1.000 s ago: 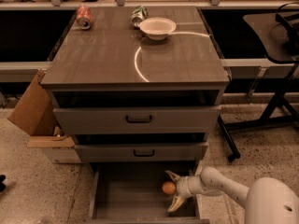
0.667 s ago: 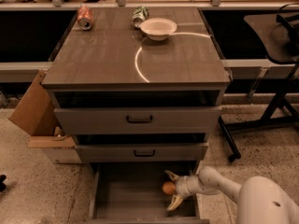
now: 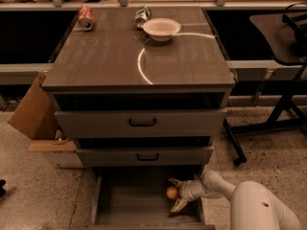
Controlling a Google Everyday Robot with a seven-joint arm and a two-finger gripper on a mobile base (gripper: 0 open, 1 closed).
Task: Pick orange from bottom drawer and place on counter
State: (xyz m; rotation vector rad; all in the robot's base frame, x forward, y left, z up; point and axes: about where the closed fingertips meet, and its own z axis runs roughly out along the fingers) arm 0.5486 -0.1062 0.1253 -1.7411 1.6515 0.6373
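Note:
The orange [image 3: 171, 192] is a small round fruit inside the open bottom drawer [image 3: 129, 201], toward its right side. My gripper [image 3: 175, 195] reaches into the drawer from the right, with one finger [image 3: 174, 182] behind the orange and the other [image 3: 178, 205] in front of it. The fingers are spread around the orange and do not visibly press on it. The white arm [image 3: 249, 206] comes in from the lower right corner. The counter [image 3: 110, 61] is the glossy grey-brown top of the cabinet, with a curved light reflection.
On the counter's far edge stand a white bowl [image 3: 161, 28], a red crushed can [image 3: 86, 18] and a green can [image 3: 142, 15]. A cardboard box [image 3: 36, 116] sits left of the cabinet. A black stand's legs [image 3: 268, 123] are at the right.
The arm's white body has shifted slightly; the gripper stays around the orange at the same place in the drawer.

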